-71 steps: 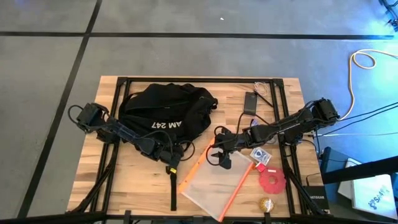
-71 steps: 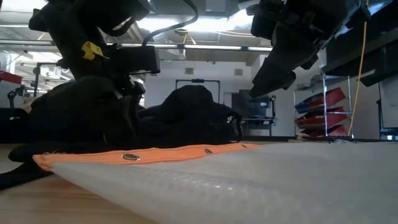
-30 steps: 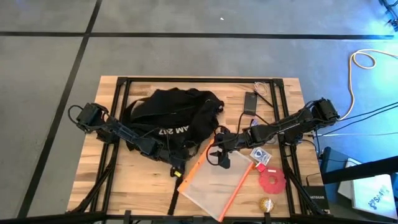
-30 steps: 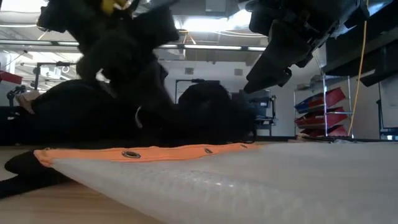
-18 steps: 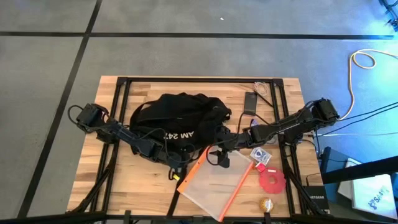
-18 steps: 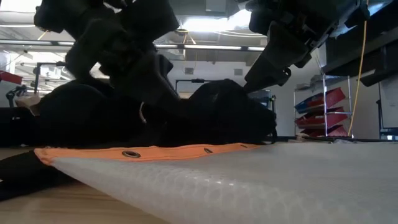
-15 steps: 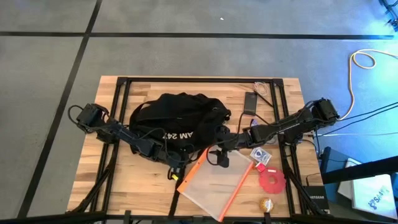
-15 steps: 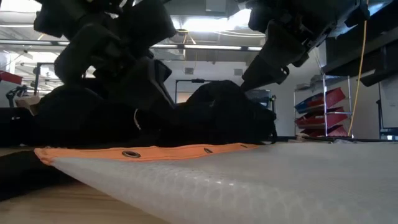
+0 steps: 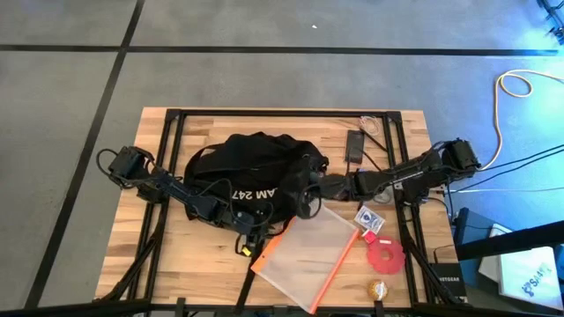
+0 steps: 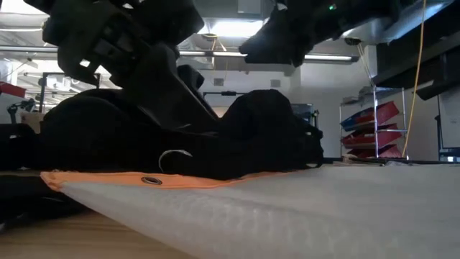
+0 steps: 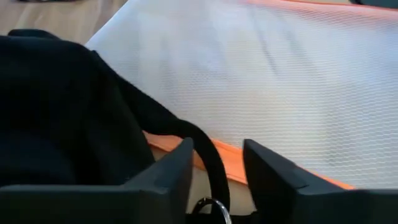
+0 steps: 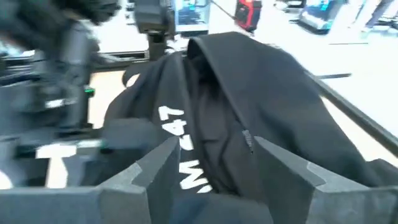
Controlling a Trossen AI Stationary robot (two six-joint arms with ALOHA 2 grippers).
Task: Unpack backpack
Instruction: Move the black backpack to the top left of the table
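Currently, the left gripper (image 9: 246, 231) is held low at the backpack's (image 9: 256, 172) near edge, fingers parted around a strap; the right gripper (image 9: 308, 195), spread, is at the bag's right side.

Two dark jointed arms, black cables

Wooden table (image 9: 167, 264), black backpack (image 9: 251, 167), clear orange-edged pouch (image 9: 308, 251), phone (image 9: 355, 144)

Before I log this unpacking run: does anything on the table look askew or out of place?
Yes. The backpack lies slumped, and one black strap trails over the orange edge of the clear mesh pouch, which sits skewed to the table's sides. The left tool is open right at that strap.
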